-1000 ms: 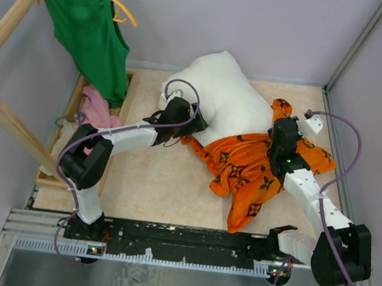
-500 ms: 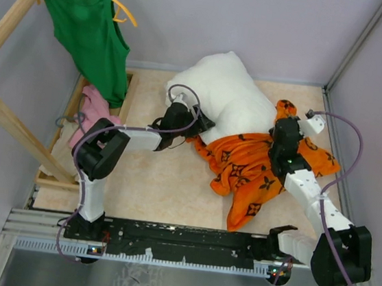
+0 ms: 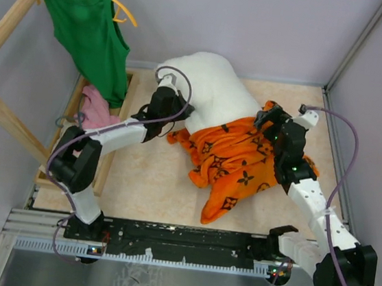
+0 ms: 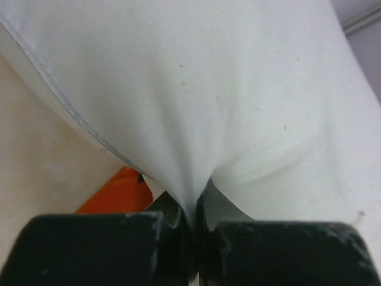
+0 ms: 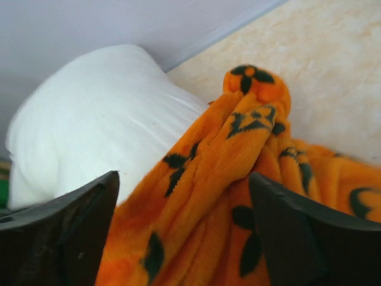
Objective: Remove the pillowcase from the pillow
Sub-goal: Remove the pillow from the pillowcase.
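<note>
The plump white pillow point(image 3: 208, 83) lies at the back of the table, its near end still inside the orange pillowcase point(image 3: 234, 162) printed with black motifs. My left gripper point(image 3: 163, 104) is at the pillow's left edge. In the left wrist view it point(image 4: 193, 223) is shut on a pinched fold of the pillow point(image 4: 208, 89), with a scrap of the pillowcase point(image 4: 116, 193) below. My right gripper point(image 3: 269, 119) hovers at the pillowcase's far right corner. In the right wrist view it point(image 5: 184, 232) stands open, a bunched ridge of the pillowcase point(image 5: 238, 149) lying loose between the fingers, the pillow point(image 5: 89, 131) behind.
A green tank top point(image 3: 89, 35) hangs on a yellow hanger point(image 3: 126, 13) from a wooden rack point(image 3: 12, 19) at the left. Below it a pink cloth point(image 3: 98, 108) lies in a wooden tray point(image 3: 127, 84). Grey walls close in the back and right sides.
My left gripper has shut on the pillow's edge and drawn it left and up. My right gripper has opened and let go of the pillowcase, which has slid left with the pillow.
</note>
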Motion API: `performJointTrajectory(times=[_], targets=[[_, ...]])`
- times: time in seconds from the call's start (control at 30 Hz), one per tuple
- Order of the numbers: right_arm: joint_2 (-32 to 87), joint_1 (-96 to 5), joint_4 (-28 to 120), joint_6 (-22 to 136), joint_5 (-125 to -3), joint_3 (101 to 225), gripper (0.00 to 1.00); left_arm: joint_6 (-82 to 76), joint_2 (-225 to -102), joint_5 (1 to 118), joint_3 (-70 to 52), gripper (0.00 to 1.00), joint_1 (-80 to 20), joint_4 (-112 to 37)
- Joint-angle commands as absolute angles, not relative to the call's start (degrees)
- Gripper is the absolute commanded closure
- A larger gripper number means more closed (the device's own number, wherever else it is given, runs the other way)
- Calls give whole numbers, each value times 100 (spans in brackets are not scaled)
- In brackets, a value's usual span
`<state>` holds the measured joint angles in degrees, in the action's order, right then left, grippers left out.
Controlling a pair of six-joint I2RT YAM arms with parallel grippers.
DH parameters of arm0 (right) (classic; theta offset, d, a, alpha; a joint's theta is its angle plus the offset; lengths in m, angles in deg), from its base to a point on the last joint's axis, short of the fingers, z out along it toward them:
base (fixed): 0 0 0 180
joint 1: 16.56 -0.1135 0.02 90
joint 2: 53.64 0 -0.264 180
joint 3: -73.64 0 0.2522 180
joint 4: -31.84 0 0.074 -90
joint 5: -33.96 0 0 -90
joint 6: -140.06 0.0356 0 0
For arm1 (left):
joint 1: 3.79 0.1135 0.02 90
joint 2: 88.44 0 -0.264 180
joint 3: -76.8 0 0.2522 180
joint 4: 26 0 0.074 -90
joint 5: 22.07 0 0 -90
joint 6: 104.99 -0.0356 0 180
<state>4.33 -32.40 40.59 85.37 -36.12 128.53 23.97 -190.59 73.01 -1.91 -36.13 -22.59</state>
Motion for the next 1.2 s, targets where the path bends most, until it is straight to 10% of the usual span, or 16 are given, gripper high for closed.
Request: performJointTrajectory(times=[0.0,0.6,0.83,1.17], targets=[[115,-3540,4055,8025,-4400,13181,1,1295,-18109,8649,-607,100,-3424,-2954],[-186,-8634,3673,6328,-1429,11966,1,677,-16918,9210,-370,100,-2402,-3606],[-1125,-8250,3813,8452,-2054,11207,1,680,-16895,9016,-371,100,-2152,-3670],[-1396,-3728,2563,12182,-7088,9592,1,842,-16944,8699,-292,100,-1999,-3642]])
